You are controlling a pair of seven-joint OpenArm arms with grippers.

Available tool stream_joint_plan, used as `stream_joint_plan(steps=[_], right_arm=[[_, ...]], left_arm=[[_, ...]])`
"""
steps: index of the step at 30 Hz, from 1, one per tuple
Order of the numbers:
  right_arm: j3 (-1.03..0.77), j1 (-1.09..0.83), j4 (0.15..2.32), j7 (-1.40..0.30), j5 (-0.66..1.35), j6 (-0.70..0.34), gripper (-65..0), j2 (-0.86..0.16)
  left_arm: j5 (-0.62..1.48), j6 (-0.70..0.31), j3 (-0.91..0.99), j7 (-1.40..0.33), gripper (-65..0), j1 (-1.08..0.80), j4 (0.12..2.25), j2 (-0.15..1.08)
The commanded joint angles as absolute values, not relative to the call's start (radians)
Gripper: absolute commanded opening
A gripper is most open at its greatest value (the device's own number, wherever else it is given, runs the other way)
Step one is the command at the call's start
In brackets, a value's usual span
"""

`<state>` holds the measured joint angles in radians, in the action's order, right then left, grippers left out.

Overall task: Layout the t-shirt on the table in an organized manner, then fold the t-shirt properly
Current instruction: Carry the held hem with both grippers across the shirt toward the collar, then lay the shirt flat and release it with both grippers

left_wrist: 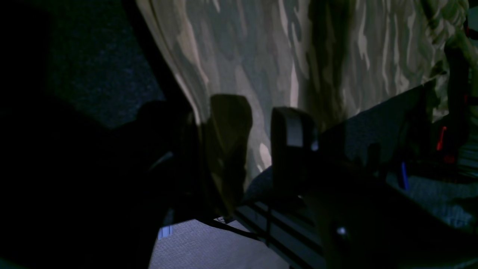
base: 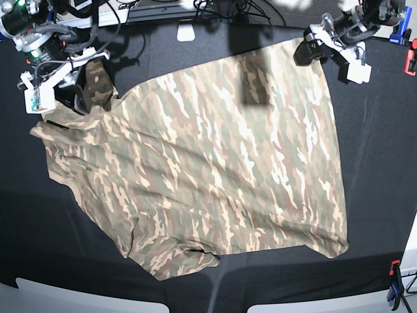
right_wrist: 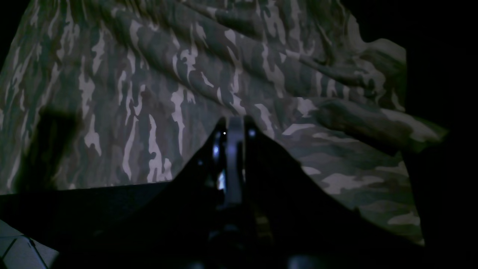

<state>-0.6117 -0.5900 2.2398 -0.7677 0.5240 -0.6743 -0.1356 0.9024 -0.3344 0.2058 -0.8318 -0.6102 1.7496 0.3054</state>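
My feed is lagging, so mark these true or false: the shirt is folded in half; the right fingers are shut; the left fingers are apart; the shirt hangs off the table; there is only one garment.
1. The shirt is folded in half: false, it lies spread out, wrinkled.
2. The right fingers are shut: true.
3. The left fingers are apart: true, at the shirt's corner.
4. The shirt hangs off the table: false, black cloth shows all round it.
5. Only one garment: true.

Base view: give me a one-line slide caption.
Camouflage t-shirt spread across the black table, left hand and right hand at its far corners.
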Motion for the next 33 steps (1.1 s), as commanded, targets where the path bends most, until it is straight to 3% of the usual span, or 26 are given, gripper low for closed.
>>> stream_joint_plan(steps=[1, 5, 7, 9, 10, 16, 22, 33], right_arm=[[-0.617, -0.590, 2.262, -0.743, 0.535, -0.680, -65.0, -0.144], [-0.617, -0.590, 2.262, -0.743, 0.535, -0.680, -65.0, -0.144], [-0.617, -0.590, 2.262, -0.743, 0.535, -0.680, -65.0, -0.144], [-0.617, -0.590, 2.262, -0.743, 0.535, -0.680, -65.0, -0.144], [-0.617, -0.590, 2.262, -0.743, 0.535, -0.680, -65.0, -0.144], [-0.617, -0.590, 2.262, -0.743, 0.535, -0.680, -65.0, -0.144], [-0.617, -0.590, 2.262, -0.772, 0.535, -0.680, -65.0, -0.144], [-0.617, -0.590, 2.262, -0.786, 0.531, -0.680, -65.0, -0.144]], left_arm=[[0.898, -0.331, 0.207, -0.848, -39.0, -0.620, 1.756, 0.315], [0.891, -0.334, 0.207, -0.835, -41.9, -0.620, 1.756, 0.316], [0.878, -0.335, 0.207, -0.814, -50.9, -0.620, 1.756, 0.316], [0.823, -0.337, 0.207, -0.764, -63.9, -0.620, 1.756, 0.316], [0.772, -0.338, 0.207, -0.720, -65.0, -0.620, 1.756, 0.316], [0.465, -0.322, 0.216, -0.670, -65.0, -0.610, 1.756, 0.319], [0.406, -0.318, 0.284, -0.791, -65.0, -0.613, 1.756, 0.319], [0.407, -0.315, 0.433, -0.793, -65.0, -0.615, 1.756, 0.386]])
